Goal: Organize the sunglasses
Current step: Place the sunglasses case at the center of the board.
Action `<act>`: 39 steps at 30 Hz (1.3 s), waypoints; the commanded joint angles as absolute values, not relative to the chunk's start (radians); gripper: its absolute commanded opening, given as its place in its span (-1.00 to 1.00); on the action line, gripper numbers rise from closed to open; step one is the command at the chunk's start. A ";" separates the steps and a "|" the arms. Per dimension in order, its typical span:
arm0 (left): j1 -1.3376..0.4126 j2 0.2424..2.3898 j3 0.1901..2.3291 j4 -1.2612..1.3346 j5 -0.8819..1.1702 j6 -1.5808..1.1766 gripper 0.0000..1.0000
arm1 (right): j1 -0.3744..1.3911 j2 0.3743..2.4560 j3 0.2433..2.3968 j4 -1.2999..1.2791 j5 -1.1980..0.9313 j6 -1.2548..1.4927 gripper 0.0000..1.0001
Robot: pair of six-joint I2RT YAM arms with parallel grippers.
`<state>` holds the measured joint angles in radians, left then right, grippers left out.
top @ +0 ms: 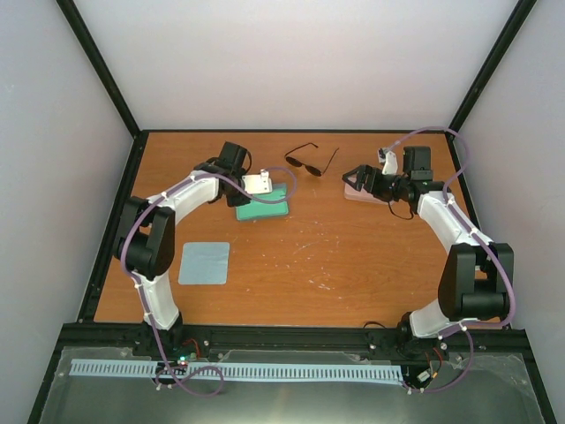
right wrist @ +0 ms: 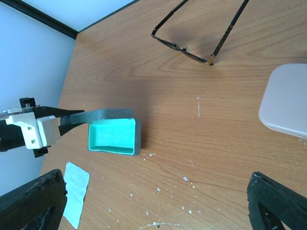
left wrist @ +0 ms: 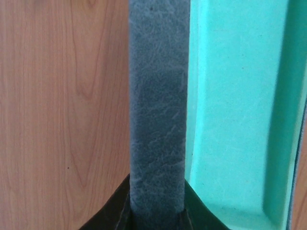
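L arm reaches fwd, L hand (top: 265, 189) clenched on the rim of the open grey case (top: 265, 210), teal inside; R arm bent inward, R hand (top: 357, 177) spread wide, grasping nothing, by the pink case (top: 360, 194); count: 1 pr black sunglasses (top: 311, 161) on tabletop (top: 353, 265) btwn the 2 cases; 1 blue cloth (top: 205, 262).

Bright, even light casting soft, faint shadows.
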<state>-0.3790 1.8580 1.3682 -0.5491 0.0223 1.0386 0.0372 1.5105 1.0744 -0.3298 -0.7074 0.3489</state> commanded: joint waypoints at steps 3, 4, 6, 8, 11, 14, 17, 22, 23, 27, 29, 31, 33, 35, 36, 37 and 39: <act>-0.386 1.872 1.341 -0.465 0.067 1.026 -0.68 | 0.038 1.531 1.061 -0.296 -0.711 0.357 1.00; -0.387 1.875 1.337 -0.462 0.068 1.019 -0.68 | 0.038 1.532 1.062 -0.293 -0.712 0.358 1.00; -0.389 1.876 1.320 -0.448 0.066 1.012 -0.65 | 0.039 1.535 1.060 -0.291 -0.714 0.358 1.00; -0.392 1.873 1.303 -0.433 0.059 1.010 -0.64 | 0.040 1.537 1.060 -0.293 -0.715 0.358 1.00; -0.396 1.867 1.286 -0.419 0.050 1.003 -0.55 | 0.040 1.537 1.058 -0.294 -0.716 0.354 1.00; -0.396 1.860 1.277 -0.412 0.043 0.992 -0.32 | 0.040 1.537 1.055 -0.296 -0.716 0.353 1.00; -0.397 1.843 1.267 -0.405 0.037 0.987 -0.06 | 0.040 1.534 1.052 -0.295 -0.716 0.351 1.00; -0.398 1.815 1.252 -0.388 0.017 0.979 0.28 | 0.040 1.534 1.048 -0.292 -0.719 0.350 1.00; -0.398 1.809 1.250 -0.386 0.014 0.975 0.30 | 0.040 1.534 1.045 -0.290 -0.719 0.351 1.00; -0.398 1.776 1.277 -0.398 0.033 0.928 0.55 | 0.040 1.536 1.046 -0.287 -0.713 0.359 1.00; -0.399 1.756 1.315 -0.427 0.071 0.886 0.86 | 0.041 1.537 1.048 -0.288 -0.699 0.366 1.00; -0.399 1.724 1.355 -0.454 0.124 0.845 0.99 | 0.043 1.544 1.055 -0.291 -0.688 0.378 1.00; -0.398 1.692 1.395 -0.474 0.183 0.797 0.99 | 0.044 1.562 1.071 -0.293 -0.686 0.402 1.00; -0.398 1.670 1.436 -0.486 0.234 0.742 0.99 | 0.051 1.593 1.095 -0.290 -0.685 0.433 1.00; -0.397 1.666 1.460 -0.493 0.258 0.716 0.99 | 0.057 1.613 1.119 -0.300 -0.676 0.443 1.00; -0.397 1.669 1.484 -0.503 0.272 0.695 0.99 | 0.069 1.639 1.152 -0.324 -0.658 0.451 1.00; -0.392 1.692 1.536 -0.526 0.295 0.662 0.99 | 0.097 1.699 1.230 -0.363 -0.652 0.445 0.88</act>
<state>-0.3901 1.7031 1.4250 -0.4786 0.1867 0.7834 0.0521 1.6154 1.1084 -0.3206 -0.6861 0.4141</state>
